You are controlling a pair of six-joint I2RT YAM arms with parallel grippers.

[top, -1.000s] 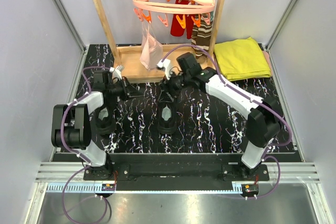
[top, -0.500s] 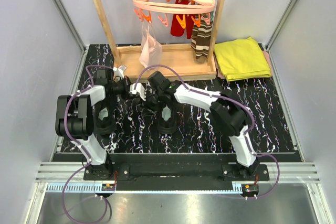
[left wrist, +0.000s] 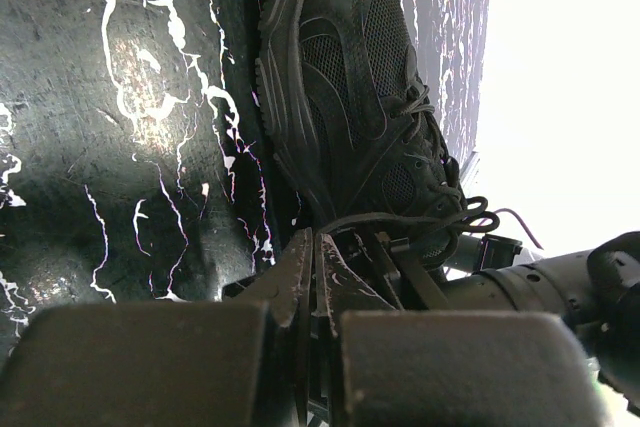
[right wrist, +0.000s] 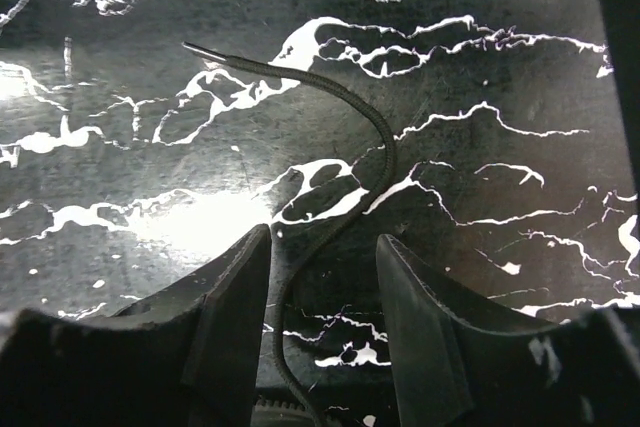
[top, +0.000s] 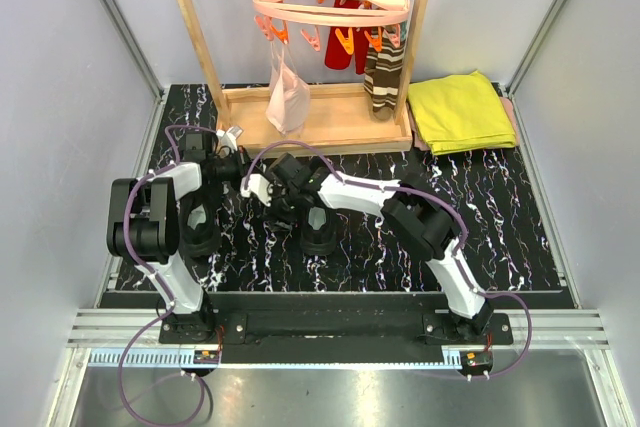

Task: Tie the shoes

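right claw [right wrist: 320,239] hung spread over the worktop [right wrist: 500,97], a lace [right wrist: 380,137] running between its jaws; left claw [left wrist: 312,239] was pressed together, the shoe [left wrist: 350,77] just ahead; i'd pinch squarely before pulling

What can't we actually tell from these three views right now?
- Left wrist: whether the shut left hand pinches a lace; its own fingers hide the contact. The right side of the picture is blown out white.
- Right wrist: where the loose lace inside the open right hand leads; the hand and the bottom edge cut it off.
- Top: laces are too thin to see; the right arm covers the far end of the middle shoe.
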